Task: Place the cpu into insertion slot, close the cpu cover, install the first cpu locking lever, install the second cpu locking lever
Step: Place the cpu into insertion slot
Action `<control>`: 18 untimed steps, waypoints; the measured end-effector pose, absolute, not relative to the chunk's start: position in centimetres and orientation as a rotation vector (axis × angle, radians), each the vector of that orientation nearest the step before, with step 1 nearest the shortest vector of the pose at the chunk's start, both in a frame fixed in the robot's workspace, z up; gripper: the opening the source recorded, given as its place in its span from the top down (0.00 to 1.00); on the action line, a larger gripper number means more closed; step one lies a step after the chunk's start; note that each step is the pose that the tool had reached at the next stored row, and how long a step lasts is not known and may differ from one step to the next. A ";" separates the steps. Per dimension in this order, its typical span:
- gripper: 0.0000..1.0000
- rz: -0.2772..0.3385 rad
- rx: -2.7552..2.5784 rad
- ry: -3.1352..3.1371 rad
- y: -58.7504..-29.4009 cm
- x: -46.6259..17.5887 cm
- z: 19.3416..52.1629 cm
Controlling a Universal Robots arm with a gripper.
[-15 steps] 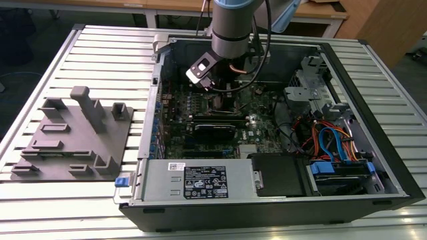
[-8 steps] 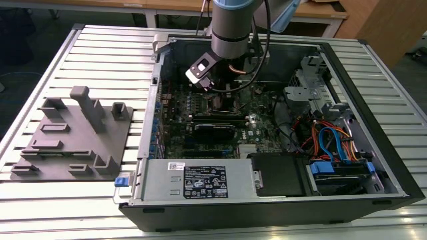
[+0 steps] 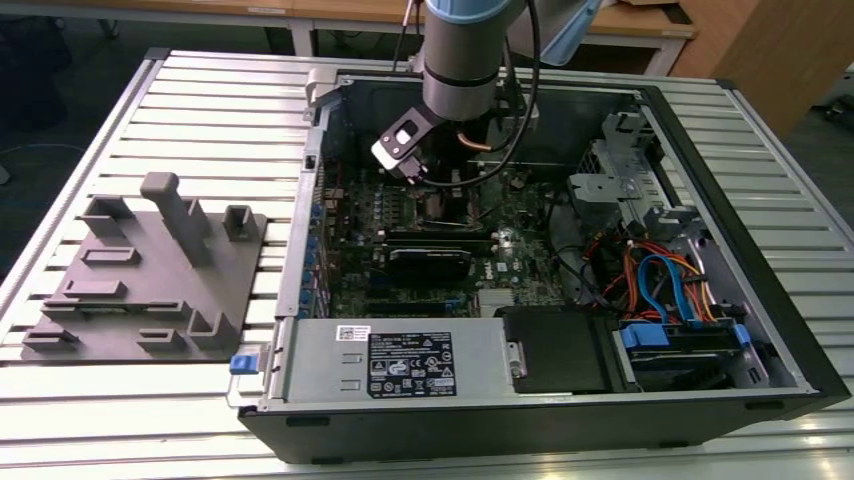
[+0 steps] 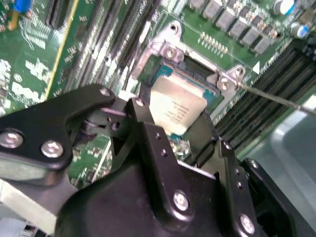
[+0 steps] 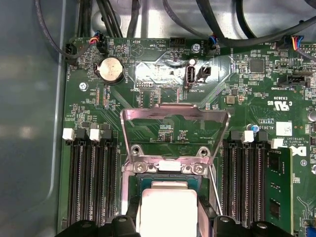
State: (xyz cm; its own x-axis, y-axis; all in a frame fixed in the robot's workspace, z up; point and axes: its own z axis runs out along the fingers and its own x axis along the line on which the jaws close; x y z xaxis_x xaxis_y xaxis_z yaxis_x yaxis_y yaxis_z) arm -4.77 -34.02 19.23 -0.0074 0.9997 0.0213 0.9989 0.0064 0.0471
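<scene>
In both wrist views the cpu (image 4: 175,106) (image 5: 168,210), a flat square chip with a dull silver top, sits between my black fingers (image 4: 143,131). My gripper (image 4: 174,118) (image 5: 168,222) is part open, with a finger at each of its two sides. The chip is level and directly over the insertion slot (image 5: 168,183) (image 4: 197,74); whether it rests in the slot I cannot tell. The cpu cover (image 5: 175,131), a thin silvery frame, stands swung open on its hinge beyond the slot. A thin wire locking lever (image 4: 276,98) (image 5: 215,190) juts out beside the slot. In the exterior view my gripper (image 3: 447,192) reaches down into the open computer case (image 3: 747,330).
Long black memory slots (image 5: 91,182) (image 5: 244,182) flank the socket on both sides. A coin battery (image 5: 110,68) and black cables (image 5: 217,29) lie beyond the cover. A grey fixture block (image 3: 147,270) stands on the slatted table at the exterior view's left.
</scene>
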 end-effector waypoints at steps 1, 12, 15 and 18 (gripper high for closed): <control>0.46 0.076 2.200 2.216 -34.0 -4.8 19.2; 0.39 0.076 2.200 2.216 -34.0 -4.8 19.2; 0.39 0.076 2.200 2.216 -34.0 -4.8 19.2; 0.39 0.076 2.200 2.216 -34.0 -4.8 19.2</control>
State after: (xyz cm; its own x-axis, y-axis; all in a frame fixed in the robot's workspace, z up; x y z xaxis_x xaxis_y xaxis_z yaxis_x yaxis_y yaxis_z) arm -4.77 -34.02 19.24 -0.0075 0.9997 0.0214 0.9989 0.0064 0.0472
